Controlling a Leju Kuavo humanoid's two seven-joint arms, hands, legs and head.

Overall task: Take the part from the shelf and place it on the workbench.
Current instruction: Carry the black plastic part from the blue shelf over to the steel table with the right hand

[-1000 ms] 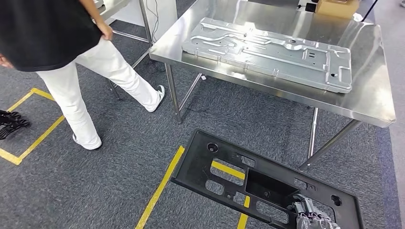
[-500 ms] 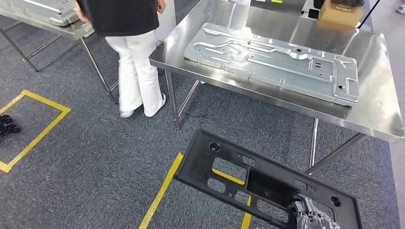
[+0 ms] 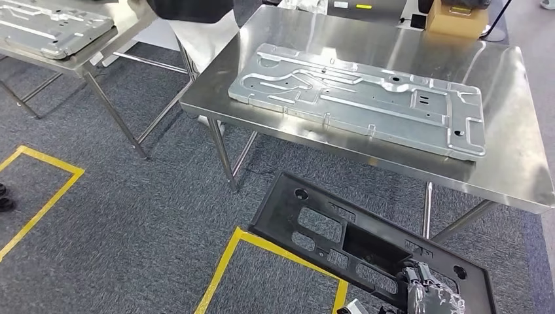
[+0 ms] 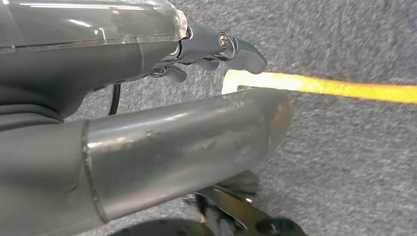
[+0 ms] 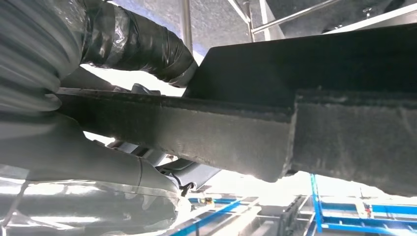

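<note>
- The right hand (image 3: 429, 294), at the lower right of the head view, grips the black plastic panel (image 3: 340, 239) at its near right end, fingers hooked through one of its cut-outs; the right wrist view shows the same hand (image 5: 88, 147) wrapped around the panel's thick dark edge (image 5: 221, 142).
- The left hand (image 4: 211, 51) hangs over the grey carpet in the left wrist view, fingers open and holding nothing that I can see.
- The panel is carried in the air, low in the frame, its long axis running from centre toward the lower right, so most of its length reaches away from the hand toward the upper left.
- The steel counter (image 3: 517, 170) lies up-frame of the panel, near edge just beyond the panel's far end. The right arm is the nearer one, and I judge the coming move to be lifting the panel forward and up over that edge.
- A stamped sheet-metal plate (image 3: 357, 98) already covers much of the counter, leaving bare steel mostly along the far and right sides.
- A cardboard box (image 3: 458, 16) sits at the upper right; yellow floor tape (image 3: 262, 243) runs under the panel.
- No brand, label or writing is legible.
</note>
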